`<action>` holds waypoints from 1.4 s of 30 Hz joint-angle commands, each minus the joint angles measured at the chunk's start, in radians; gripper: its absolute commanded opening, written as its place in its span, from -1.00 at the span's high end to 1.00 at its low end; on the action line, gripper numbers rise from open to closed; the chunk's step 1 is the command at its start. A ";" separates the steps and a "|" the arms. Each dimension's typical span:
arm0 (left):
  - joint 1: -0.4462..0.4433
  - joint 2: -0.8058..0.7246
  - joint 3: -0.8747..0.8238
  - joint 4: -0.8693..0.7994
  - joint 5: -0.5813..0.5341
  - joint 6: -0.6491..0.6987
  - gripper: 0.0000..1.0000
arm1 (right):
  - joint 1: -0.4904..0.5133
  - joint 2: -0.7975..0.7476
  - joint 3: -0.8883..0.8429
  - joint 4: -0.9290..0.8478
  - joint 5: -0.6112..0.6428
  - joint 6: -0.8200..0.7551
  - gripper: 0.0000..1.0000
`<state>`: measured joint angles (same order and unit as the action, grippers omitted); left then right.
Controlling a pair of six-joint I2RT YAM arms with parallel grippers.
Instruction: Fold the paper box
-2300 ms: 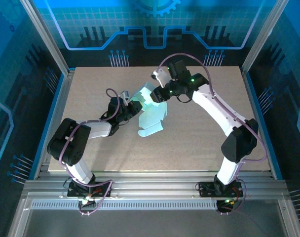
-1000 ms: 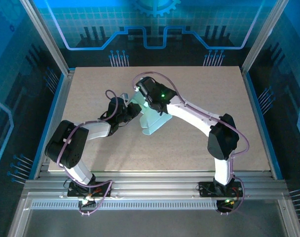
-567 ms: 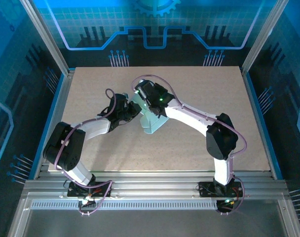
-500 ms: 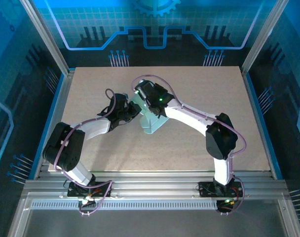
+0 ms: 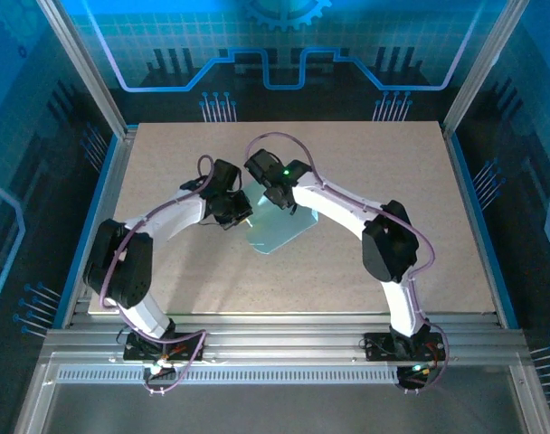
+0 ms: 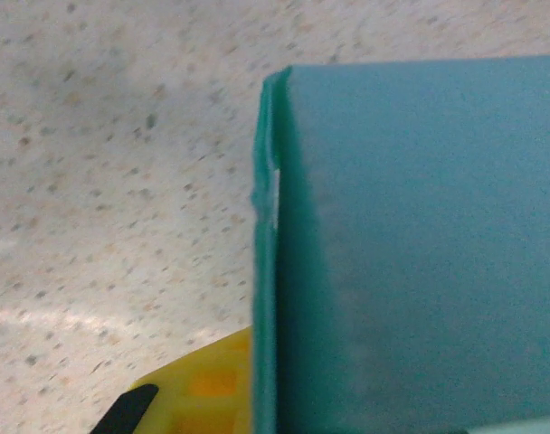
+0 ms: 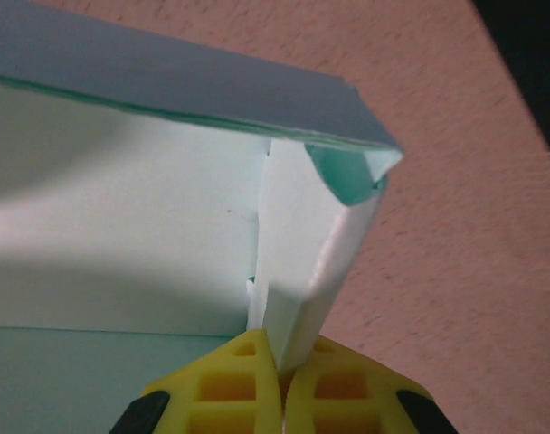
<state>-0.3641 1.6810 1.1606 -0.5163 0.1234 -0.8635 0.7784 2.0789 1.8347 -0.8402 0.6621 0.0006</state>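
Note:
The paper box (image 5: 277, 228) is pale mint card, partly folded, lying a little left of the table's middle. My left gripper (image 5: 240, 211) holds its left edge and my right gripper (image 5: 280, 195) its far edge. In the left wrist view one box wall (image 6: 420, 244) stands edge-on, with one yellow finger (image 6: 203, 391) against its outer side; the other finger is hidden behind the card. In the right wrist view both yellow fingers of the right gripper (image 7: 279, 351) pinch a pale upright flap (image 7: 302, 262) at the box's corner, with the inner panel (image 7: 121, 235) to the left.
The speckled tabletop (image 5: 366, 288) lies bare to the right and near side of the box. Aluminium rails (image 5: 284, 344) run along the near edge, and frame posts (image 5: 85, 72) and blue walls close in the sides and back.
Both grippers shifted toward the near side with the box, which now lies flatter with a broad panel facing up. The right gripper closed fully on the flap.

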 commanded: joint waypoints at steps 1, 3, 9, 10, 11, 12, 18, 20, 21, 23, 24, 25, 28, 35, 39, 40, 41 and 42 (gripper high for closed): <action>-0.010 0.010 0.106 -0.136 0.001 0.016 1.00 | 0.007 0.081 -0.012 -0.191 -0.098 0.061 1.00; -0.025 0.006 0.105 -0.147 -0.001 0.003 1.00 | 0.004 0.105 -0.005 -0.203 -0.102 0.070 1.00; -0.035 -0.014 0.080 -0.140 0.027 -0.055 1.00 | -0.021 0.166 0.017 -0.234 -0.088 0.093 1.00; -0.036 -0.008 0.079 -0.141 0.034 -0.063 1.00 | -0.021 0.183 0.026 -0.244 -0.066 0.086 1.00; -0.036 -0.001 0.078 -0.141 0.043 -0.069 1.00 | -0.018 0.199 0.036 -0.254 -0.056 0.080 1.00; -0.035 0.007 0.079 -0.143 0.051 -0.073 1.00 | -0.016 0.212 0.043 -0.262 -0.055 0.075 1.00; -0.036 0.077 0.122 -0.235 0.044 -0.134 1.00 | -0.001 0.296 0.108 -0.326 -0.054 0.091 1.00; -0.036 0.078 0.115 -0.237 0.043 -0.172 0.99 | -0.001 0.312 0.119 -0.330 -0.077 0.107 1.00; -0.037 0.077 0.109 -0.221 0.047 -0.182 0.96 | -0.003 0.317 0.123 -0.327 -0.091 0.112 1.00; -0.034 0.078 0.089 -0.177 0.059 -0.193 0.95 | -0.008 0.319 0.119 -0.306 -0.128 0.122 1.00; -0.035 0.085 0.090 -0.170 0.058 -0.192 0.94 | -0.008 0.317 0.117 -0.297 -0.135 0.125 1.00; -0.034 0.094 0.095 -0.175 0.056 -0.188 0.95 | -0.012 0.312 0.115 -0.287 -0.148 0.125 1.00; -0.035 0.117 0.108 -0.176 0.054 -0.181 1.00 | -0.024 0.274 0.089 -0.242 -0.215 0.130 1.00; -0.037 0.126 0.091 -0.180 -0.021 -0.119 1.00 | -0.067 0.077 -0.043 -0.042 -0.397 0.137 0.41; -0.037 0.125 0.070 -0.163 -0.062 -0.093 1.00 | -0.083 -0.031 -0.091 0.035 -0.437 0.128 0.16; -0.037 0.124 0.065 -0.155 -0.062 -0.093 1.00 | -0.089 -0.056 -0.101 0.047 -0.444 0.126 0.09; -0.037 0.124 0.060 -0.146 -0.064 -0.094 1.00 | -0.094 -0.078 -0.110 0.055 -0.450 0.125 0.05; -0.036 0.123 0.056 -0.138 -0.064 -0.093 1.00 | -0.099 -0.098 -0.119 0.062 -0.456 0.124 0.02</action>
<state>-0.4046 1.8206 1.2171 -0.6830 0.0933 -0.9668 0.6983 2.0792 1.7287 -0.8398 0.2653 0.1307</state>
